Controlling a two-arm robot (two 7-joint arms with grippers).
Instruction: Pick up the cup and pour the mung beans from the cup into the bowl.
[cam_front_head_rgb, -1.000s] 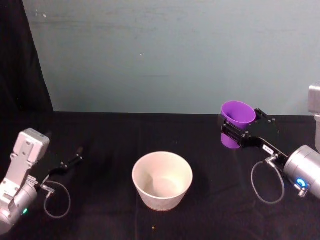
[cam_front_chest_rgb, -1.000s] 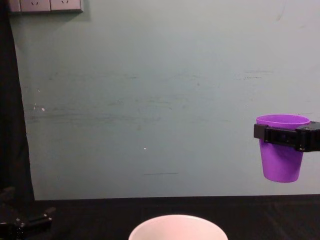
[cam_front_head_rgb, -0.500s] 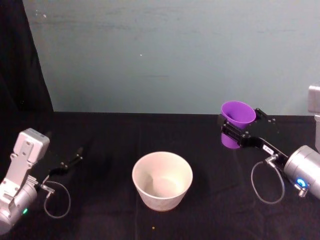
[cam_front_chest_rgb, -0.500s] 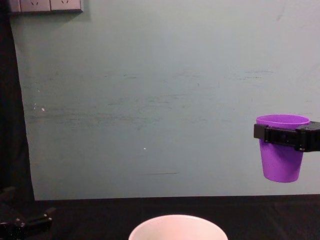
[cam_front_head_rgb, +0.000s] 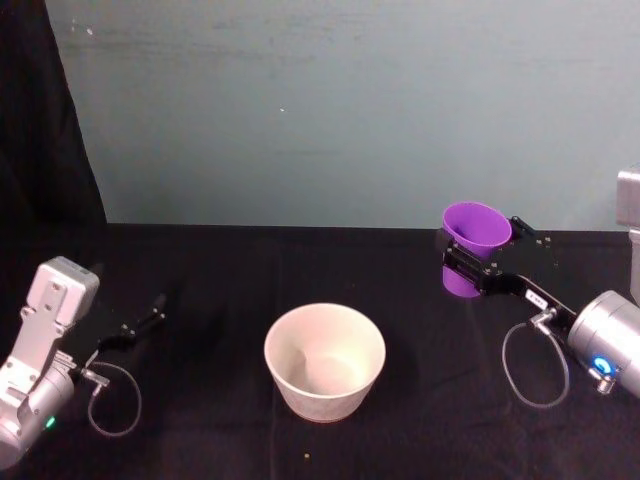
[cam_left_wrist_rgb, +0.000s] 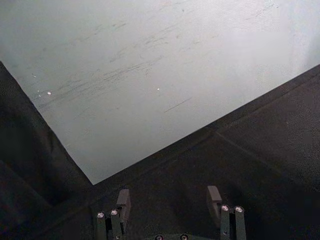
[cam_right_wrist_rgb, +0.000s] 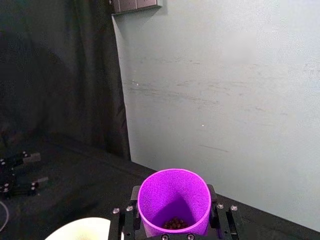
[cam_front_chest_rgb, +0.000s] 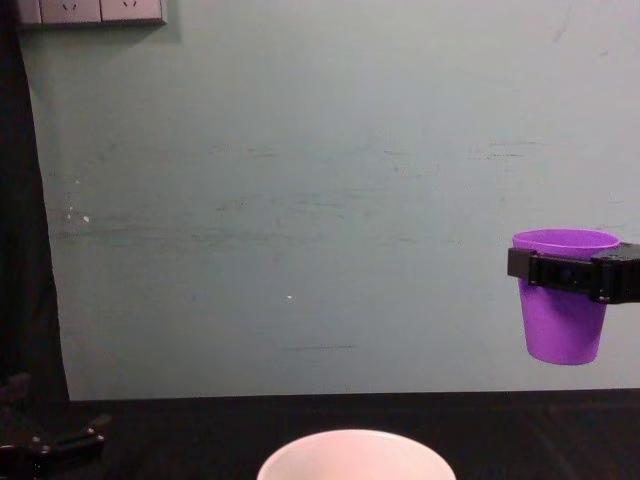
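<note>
**Over the table's right side, the cup (cam_front_head_rgb: 476, 228) hangs upright in the right gripper (cam_front_head_rgb: 490, 250)**

Your right arm comes in from the right edge of the head view, low at the wrist and angled up and forward toward the wall (cam_front_head_rgb: 330, 110). Its fingers are clamped on the cup just under the rim, one on each side. In the chest view the black fingers show as a band across the purple wall.

The cup is lifted off the table (cam_front_head_rgb: 200, 270), with its mouth level. It is to the right of the bowl (cam_front_head_rgb: 325, 395) and well apart from it. In the chest view its base is higher than the bowl's rim. Look down the right wrist camera and you see a small heap of dark beans (cam_right_wrist_rgb: 175, 223) at the bottom of the cup.

The bowl stands on the black table near the middle, closer to you than the cup.

Your left arm lies low at the table's left side. The left gripper (cam_front_head_rgb: 140, 328) points forward and toward the middle, with its two fingers spread wide over the black cloth.
</note>
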